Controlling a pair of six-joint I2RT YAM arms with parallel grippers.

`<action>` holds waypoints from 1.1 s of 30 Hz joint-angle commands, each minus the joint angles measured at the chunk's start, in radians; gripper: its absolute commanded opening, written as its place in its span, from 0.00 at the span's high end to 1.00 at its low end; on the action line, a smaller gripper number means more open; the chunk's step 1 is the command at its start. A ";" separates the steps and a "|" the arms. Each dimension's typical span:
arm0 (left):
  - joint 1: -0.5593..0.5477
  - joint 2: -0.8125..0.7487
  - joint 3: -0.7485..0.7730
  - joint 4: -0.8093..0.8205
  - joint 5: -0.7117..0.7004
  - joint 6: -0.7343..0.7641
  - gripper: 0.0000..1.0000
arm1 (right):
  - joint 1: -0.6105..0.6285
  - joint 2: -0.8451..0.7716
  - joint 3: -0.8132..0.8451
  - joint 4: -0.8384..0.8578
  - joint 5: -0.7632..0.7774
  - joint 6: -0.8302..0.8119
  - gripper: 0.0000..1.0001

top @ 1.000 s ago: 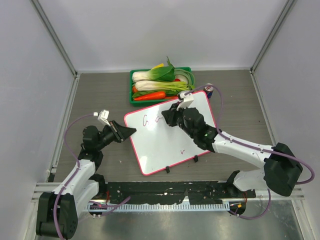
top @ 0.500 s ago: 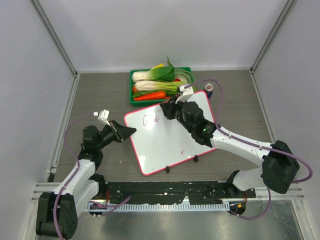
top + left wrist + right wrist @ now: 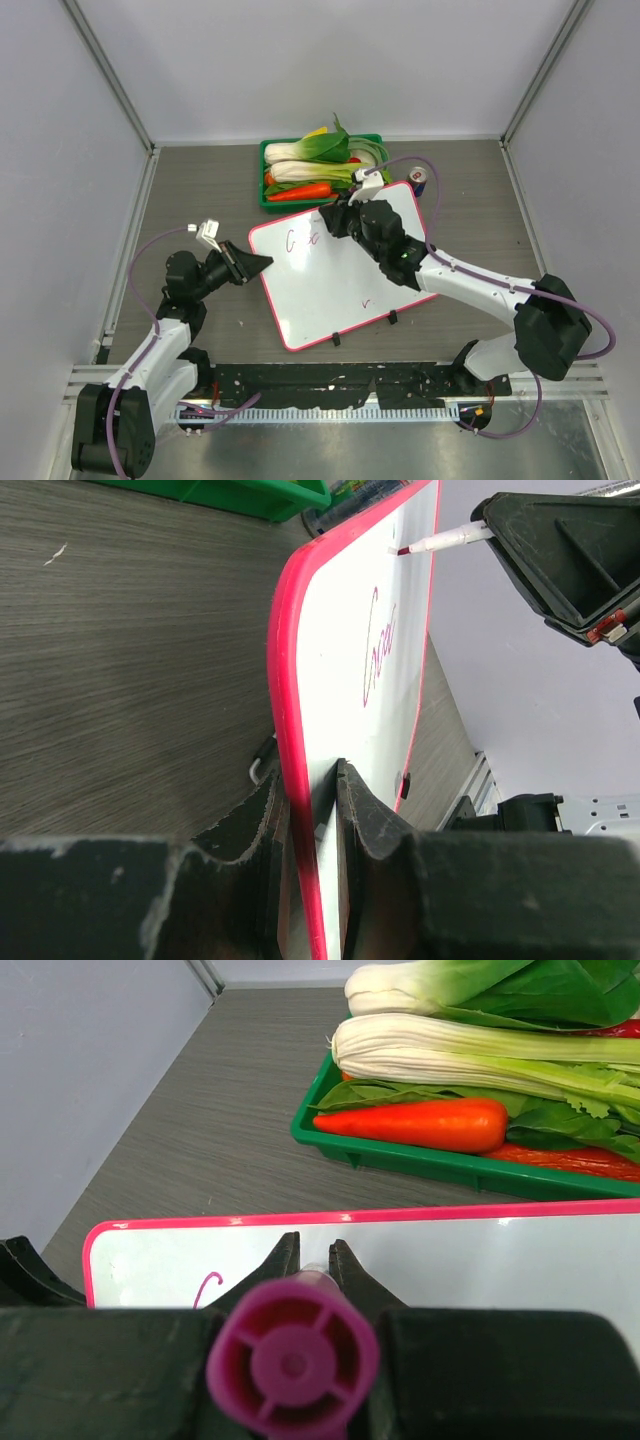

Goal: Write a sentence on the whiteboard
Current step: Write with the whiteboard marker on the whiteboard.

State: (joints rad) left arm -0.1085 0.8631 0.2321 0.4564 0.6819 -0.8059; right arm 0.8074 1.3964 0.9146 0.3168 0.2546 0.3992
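The whiteboard, white with a pink-red frame, lies tilted on the table. My left gripper is shut on its left edge; in the left wrist view the frame runs between the jaws. My right gripper is shut on a magenta marker, tip on the board near its top edge. The marker tip also shows in the left wrist view. The sentence is a few magenta letters at the board's upper left, also seen in the left wrist view. A lone purple tick sits lower on the board.
A green tray of bok choy, carrot and other vegetables stands just behind the board; it also shows in the right wrist view. A small can stands at the board's far right corner. Grey walls enclose the table.
My right gripper has moved the marker along the top of the board, and the magenta writing has grown by a letter or two. The left gripper has held still.
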 commanded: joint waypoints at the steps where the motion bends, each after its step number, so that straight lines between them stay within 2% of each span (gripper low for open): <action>1: -0.011 0.004 0.018 -0.015 0.002 0.089 1.00 | -0.007 -0.014 -0.019 0.011 -0.020 0.009 0.99; 11: -0.014 0.004 0.018 -0.018 0.001 0.093 1.00 | -0.007 -0.065 -0.092 -0.005 -0.043 0.024 0.99; 33: -0.013 0.001 0.018 -0.022 -0.001 0.094 1.00 | -0.005 -0.111 -0.141 -0.053 -0.083 0.029 0.99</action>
State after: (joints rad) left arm -0.1093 0.8631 0.2321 0.4515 0.6815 -0.8043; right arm 0.8040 1.3006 0.7868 0.3058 0.1658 0.4290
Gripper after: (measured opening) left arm 0.213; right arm 0.190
